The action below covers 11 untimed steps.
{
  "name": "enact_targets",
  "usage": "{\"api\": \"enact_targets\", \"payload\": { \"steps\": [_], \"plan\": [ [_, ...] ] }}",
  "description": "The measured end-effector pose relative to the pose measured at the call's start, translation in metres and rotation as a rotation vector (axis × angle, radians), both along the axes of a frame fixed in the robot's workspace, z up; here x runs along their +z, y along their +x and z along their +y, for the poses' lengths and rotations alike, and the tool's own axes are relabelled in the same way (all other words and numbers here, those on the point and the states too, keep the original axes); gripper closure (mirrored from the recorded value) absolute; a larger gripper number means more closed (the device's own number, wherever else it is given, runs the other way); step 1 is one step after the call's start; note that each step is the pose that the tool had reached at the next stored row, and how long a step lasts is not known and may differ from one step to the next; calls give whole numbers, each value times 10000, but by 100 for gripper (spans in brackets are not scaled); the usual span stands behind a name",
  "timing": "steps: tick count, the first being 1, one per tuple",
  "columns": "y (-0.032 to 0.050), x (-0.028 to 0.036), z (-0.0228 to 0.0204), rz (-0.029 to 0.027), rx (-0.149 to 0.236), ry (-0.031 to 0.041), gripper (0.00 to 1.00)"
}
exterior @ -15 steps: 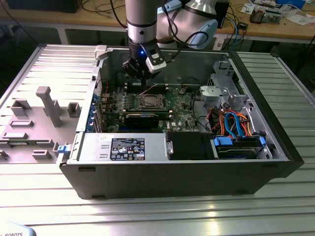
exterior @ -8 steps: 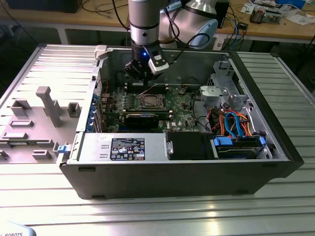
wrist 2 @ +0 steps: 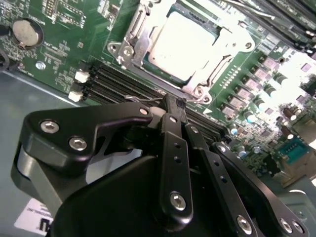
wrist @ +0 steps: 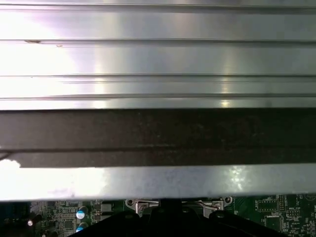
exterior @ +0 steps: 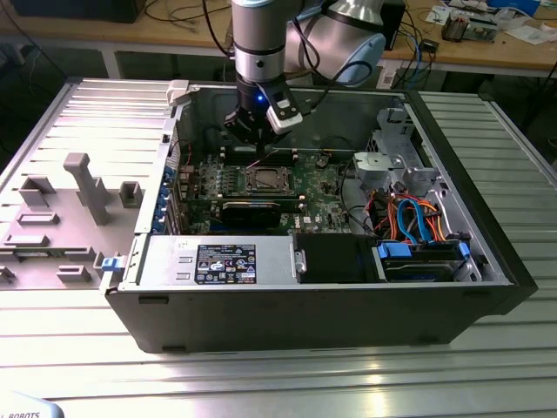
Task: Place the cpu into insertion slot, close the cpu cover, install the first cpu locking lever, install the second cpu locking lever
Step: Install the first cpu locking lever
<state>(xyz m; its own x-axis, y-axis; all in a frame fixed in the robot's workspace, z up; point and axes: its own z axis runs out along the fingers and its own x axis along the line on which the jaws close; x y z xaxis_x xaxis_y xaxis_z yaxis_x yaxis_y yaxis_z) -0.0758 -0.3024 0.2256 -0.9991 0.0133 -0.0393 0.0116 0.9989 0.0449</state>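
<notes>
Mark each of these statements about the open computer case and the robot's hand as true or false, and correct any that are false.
1. The cpu lies in the insertion slot. True.
2. The hand holds the cpu in the air. False: its fingers are shut on a thin wire lever beside the slot.
3. The cpu cover is closed, framing the cpu. True.
4. The hand hovers over the drive bay with the orange and blue cables. False: it is above the motherboard, near the slot.
5. The case lies open on a ribbed metal table. True.
</notes>
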Motion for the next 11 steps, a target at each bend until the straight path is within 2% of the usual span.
{"api": "enact_targets", "payload": {
  "steps": [8, 11],
  "plan": [
    [60, -30, 27, 0, -1, -67, 89],
    [113, -54, 39, 1, 0, -73, 89]
  ]
}}
